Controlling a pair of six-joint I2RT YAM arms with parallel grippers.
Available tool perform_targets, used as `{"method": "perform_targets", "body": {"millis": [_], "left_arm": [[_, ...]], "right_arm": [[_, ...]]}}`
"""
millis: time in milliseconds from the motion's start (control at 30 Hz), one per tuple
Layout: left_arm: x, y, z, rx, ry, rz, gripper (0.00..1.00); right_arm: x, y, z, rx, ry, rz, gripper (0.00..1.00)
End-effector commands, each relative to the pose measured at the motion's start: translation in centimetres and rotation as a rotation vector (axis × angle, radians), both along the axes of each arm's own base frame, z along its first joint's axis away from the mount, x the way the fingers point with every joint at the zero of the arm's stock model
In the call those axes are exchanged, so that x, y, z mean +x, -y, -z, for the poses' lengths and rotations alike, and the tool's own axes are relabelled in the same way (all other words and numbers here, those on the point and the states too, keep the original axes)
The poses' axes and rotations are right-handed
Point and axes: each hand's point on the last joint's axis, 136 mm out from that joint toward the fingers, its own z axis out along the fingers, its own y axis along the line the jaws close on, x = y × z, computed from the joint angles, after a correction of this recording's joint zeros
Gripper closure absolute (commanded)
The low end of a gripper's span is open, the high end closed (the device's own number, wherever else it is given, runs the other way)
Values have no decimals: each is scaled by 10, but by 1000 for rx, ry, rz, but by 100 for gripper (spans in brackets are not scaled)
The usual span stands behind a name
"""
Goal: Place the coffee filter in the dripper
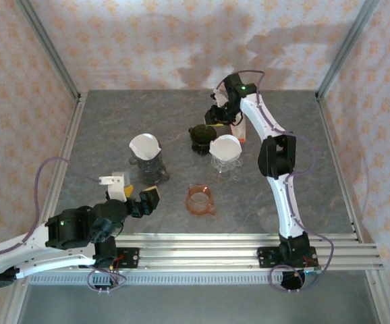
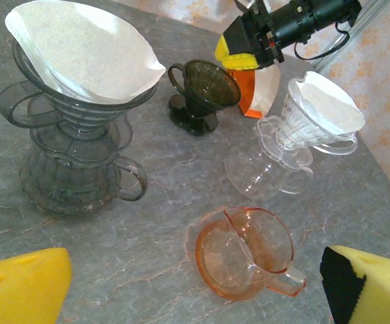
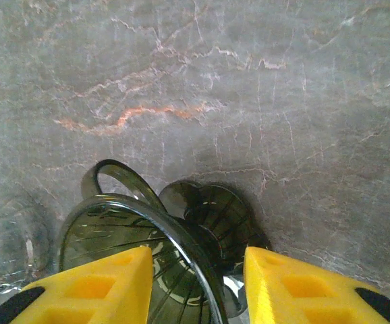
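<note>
Yellow pads of the left pincer sit closest, high over the near side of the bench, spread wide with nothing between them. Just past them an orange dripper rests on the grey stone top, empty; I cannot tell how it is tipped. To the left stands a smoky grey dripper stack, and a white coffee filter lies opened out in its top cone. Over to the right a clear dripper stands upright with a second filter seated inside it. Between those two, further back, is a small dark dripper, upright and with no paper in it. The right pincer reaches down over it, one yellow pad above the bowl and the other outside. The rim runs between them with a gap on either side, so the jaws stand about half apart and I see no contact. An orange-and-white packet stands just behind the dark dripper, beside the clear one.
</note>
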Motion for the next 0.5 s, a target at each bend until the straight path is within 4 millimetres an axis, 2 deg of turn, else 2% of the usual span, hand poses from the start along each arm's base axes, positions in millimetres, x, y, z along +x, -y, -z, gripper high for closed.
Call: {"method": "perform_targets", "body": {"millis": [0,200,467], "left_arm": [[5,-6,-15,-28,44,-42,4],[6,-6,-12,-35,37,-46,3],[8,-4,-7,-38,16,-47,3]], "right_arm": [[-3,0,-2,19,-12,-27,60],[-8,-2,5,32,-37,-40,62],[-10,-2,13,30,-58,-43,69]]}}
